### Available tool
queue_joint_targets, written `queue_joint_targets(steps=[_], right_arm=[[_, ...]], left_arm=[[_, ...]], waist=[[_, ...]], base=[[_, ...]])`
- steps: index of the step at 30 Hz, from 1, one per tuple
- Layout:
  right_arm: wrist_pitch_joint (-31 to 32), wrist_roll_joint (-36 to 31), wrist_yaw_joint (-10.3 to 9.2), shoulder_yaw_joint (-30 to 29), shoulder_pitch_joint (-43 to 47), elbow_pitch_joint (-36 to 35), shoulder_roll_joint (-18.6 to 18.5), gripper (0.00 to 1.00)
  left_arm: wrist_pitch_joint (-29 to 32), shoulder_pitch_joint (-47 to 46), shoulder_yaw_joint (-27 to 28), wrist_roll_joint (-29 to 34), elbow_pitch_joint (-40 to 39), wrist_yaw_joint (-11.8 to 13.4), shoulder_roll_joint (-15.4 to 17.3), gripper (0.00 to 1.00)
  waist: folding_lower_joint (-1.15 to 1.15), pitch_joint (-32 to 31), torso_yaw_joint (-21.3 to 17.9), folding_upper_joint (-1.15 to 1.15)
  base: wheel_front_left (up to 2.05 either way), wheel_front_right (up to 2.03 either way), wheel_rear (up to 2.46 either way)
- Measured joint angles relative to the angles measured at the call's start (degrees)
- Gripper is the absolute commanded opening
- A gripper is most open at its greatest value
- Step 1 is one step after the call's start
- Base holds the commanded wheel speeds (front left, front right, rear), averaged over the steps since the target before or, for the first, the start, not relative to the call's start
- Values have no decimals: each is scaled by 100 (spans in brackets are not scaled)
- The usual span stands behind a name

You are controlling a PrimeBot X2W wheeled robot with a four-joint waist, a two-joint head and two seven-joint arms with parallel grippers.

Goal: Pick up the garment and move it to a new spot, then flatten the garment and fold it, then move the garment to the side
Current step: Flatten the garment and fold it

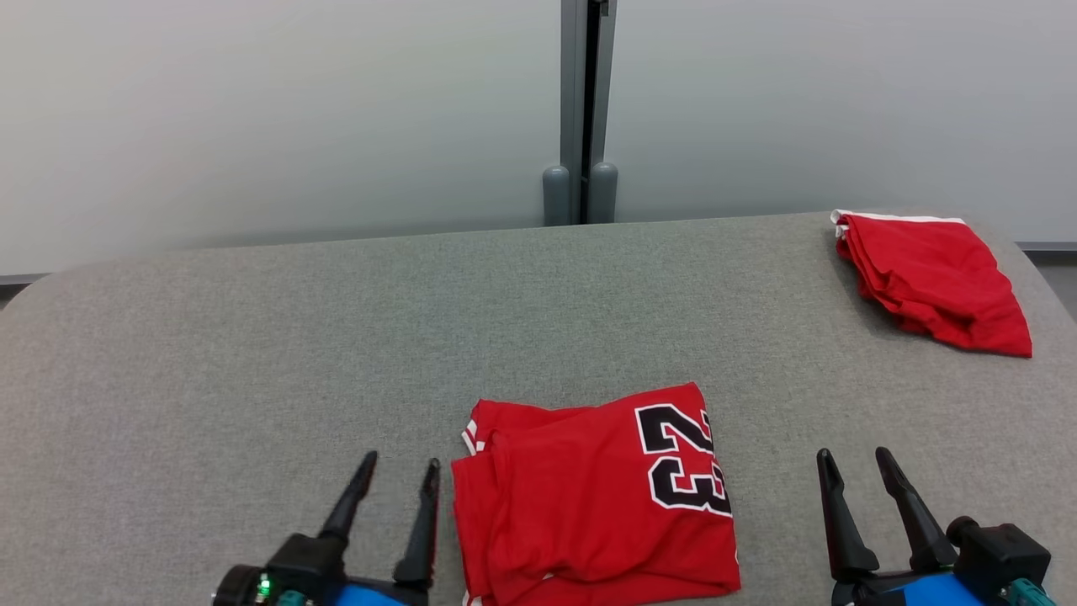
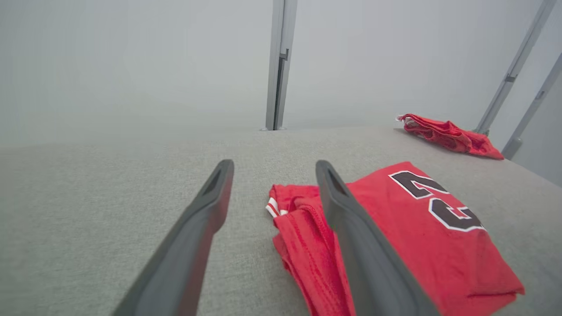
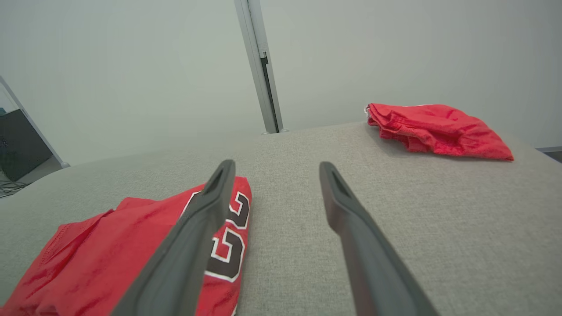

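The garment (image 1: 589,497) is a red jersey folded into a rough rectangle. It lies flat on the grey table (image 1: 252,353) close to the near edge, between the two grippers. A black number 23 with a white outline sits on its top layer toward its right side, turned sideways in the head view. A bit of white-striped trim shows at the far left corner, and the left edge shows several stacked layers of cloth.

The left gripper (image 1: 400,463) stands just beside the jersey's left edge with its two dark fingers spread wide and nothing between them. In the left wrist view the left gripper (image 2: 274,166) has one finger crossing in front of the garment (image 2: 417,228). Whether that finger touches the cloth I cannot tell.

The right gripper (image 1: 853,454) is also spread wide and holds nothing. It is off the jersey's right edge with bare table between them. The right wrist view shows the right gripper (image 3: 276,164) over plain grey surface, the garment (image 3: 109,254) to its left.

A second red cloth (image 1: 934,282), bunched and loosely folded with a white edge, lies at the table's far right corner, well apart from the jersey. Behind the table is a pale wall (image 1: 252,109) with a grey upright post (image 1: 580,109).
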Motion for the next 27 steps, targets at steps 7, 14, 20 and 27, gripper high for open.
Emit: queue_joint_targets(steps=[7,14,20,27], right_arm=[[0,-15,0,-3,-18,-147,14,100],[0,-69,0,-55,-14,-246,19,100],[0,-183,0,-100,49,-288,26,100],[0,-270,0,-140,134,-259,36,100]], left_arm=[[-1,117,1053,131,-610,265,26,100],[-1,218,1811,358,-833,258,40,100],[-1,371,2014,665,-911,155,38,100],[-1,532,2162,762,-695,44,-29,100]], waist=[[0,-33,49,0],[0,-68,68,0],[0,-124,86,0],[0,-167,124,0]], base=[[0,0,0],[0,0,0],[0,0,0],[0,0,0]])
